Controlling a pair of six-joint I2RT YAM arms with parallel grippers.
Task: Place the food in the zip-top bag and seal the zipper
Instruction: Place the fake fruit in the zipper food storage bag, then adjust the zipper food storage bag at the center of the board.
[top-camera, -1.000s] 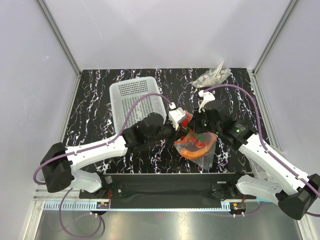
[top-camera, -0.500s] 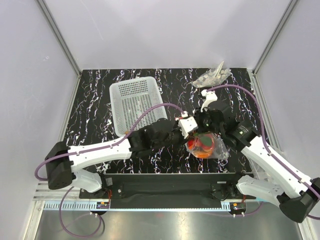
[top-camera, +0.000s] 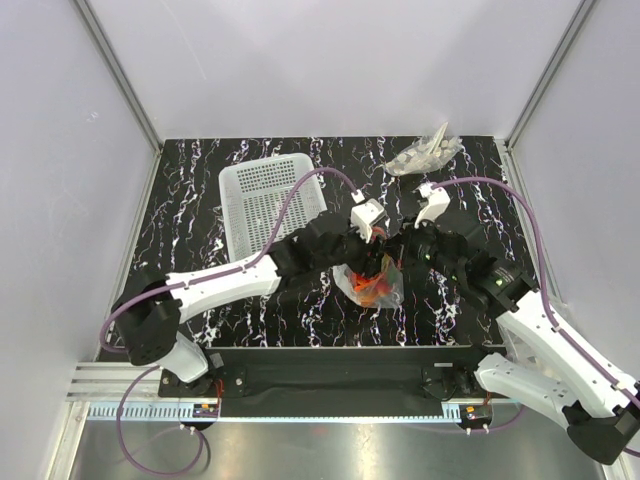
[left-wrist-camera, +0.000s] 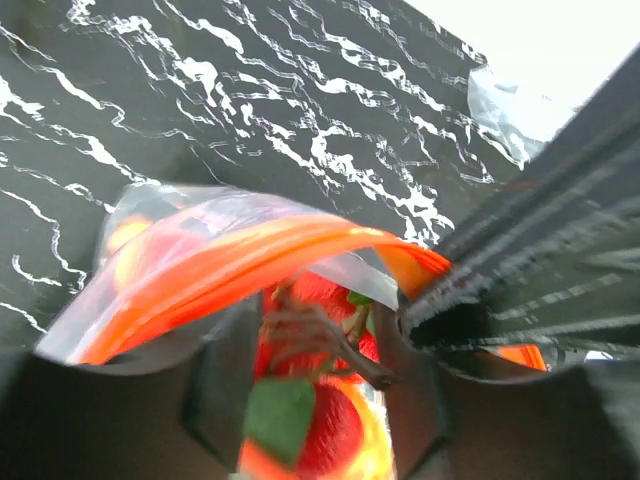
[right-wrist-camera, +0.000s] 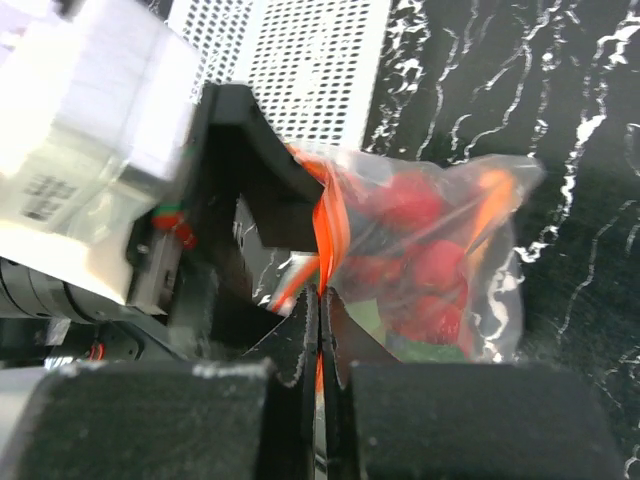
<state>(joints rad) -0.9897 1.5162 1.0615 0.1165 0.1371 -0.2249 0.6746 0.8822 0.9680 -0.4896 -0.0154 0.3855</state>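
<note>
The zip-top bag (top-camera: 372, 287) hangs just over the table's middle, between the two arms. My right gripper (right-wrist-camera: 320, 292) is shut on its orange zipper (right-wrist-camera: 328, 235), which holds the bag up from its right side. Red round pieces and green bits of food (right-wrist-camera: 425, 270) show through the clear plastic. My left gripper (left-wrist-camera: 315, 370) is at the bag's mouth, jaws apart. Red and green food (left-wrist-camera: 330, 420) shows between its fingers (left-wrist-camera: 225, 395), under the arching zipper (left-wrist-camera: 240, 255). Seen from above, the left gripper (top-camera: 374, 258) meets the right gripper (top-camera: 399, 256) over the bag.
A white lattice basket (top-camera: 270, 205) lies at the back left, close behind the left arm. A crumpled clear plastic wad (top-camera: 425, 153) sits at the back right corner. White walls close in the black marbled table (top-camera: 180, 230) on three sides.
The left jaws have gone from shut to apart. The bag has shifted left and slightly away from the near edge.
</note>
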